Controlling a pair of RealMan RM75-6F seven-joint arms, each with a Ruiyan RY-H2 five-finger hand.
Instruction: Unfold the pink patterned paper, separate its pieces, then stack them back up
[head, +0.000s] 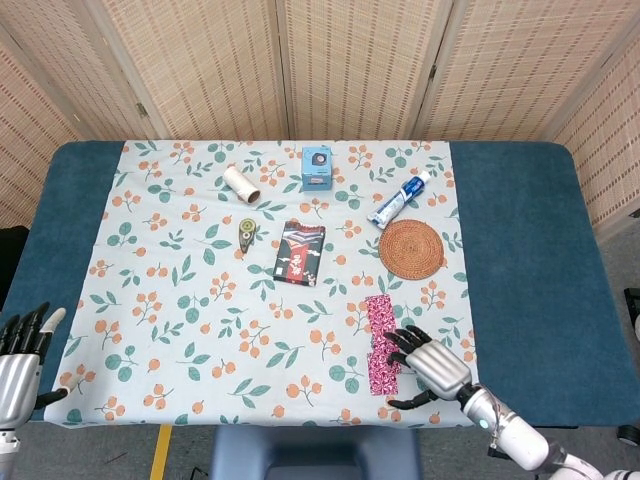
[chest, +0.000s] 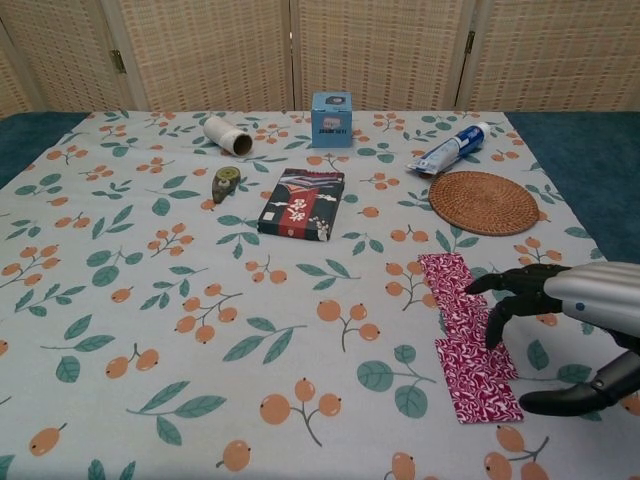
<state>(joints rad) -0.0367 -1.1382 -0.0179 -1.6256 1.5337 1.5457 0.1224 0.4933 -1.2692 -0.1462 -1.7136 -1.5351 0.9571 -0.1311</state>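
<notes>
Lying near the front edge of the tabletop (head: 520, 260) in the head view, the pink paper (head: 380, 344) is in two pieces, the near one offset slightly sideways. The right robot hand (head: 432, 366) sits just right of it, fingers spread and curved, holding nothing. The left robot hand (head: 20, 362) shows at the frame's left edge, fingers apart.

In the chest view, the right robot hand (chest: 575, 325) arches beside the paper (chest: 465, 335), fingertips (chest: 492, 342) over its right edge; contact cannot be told.
</notes>
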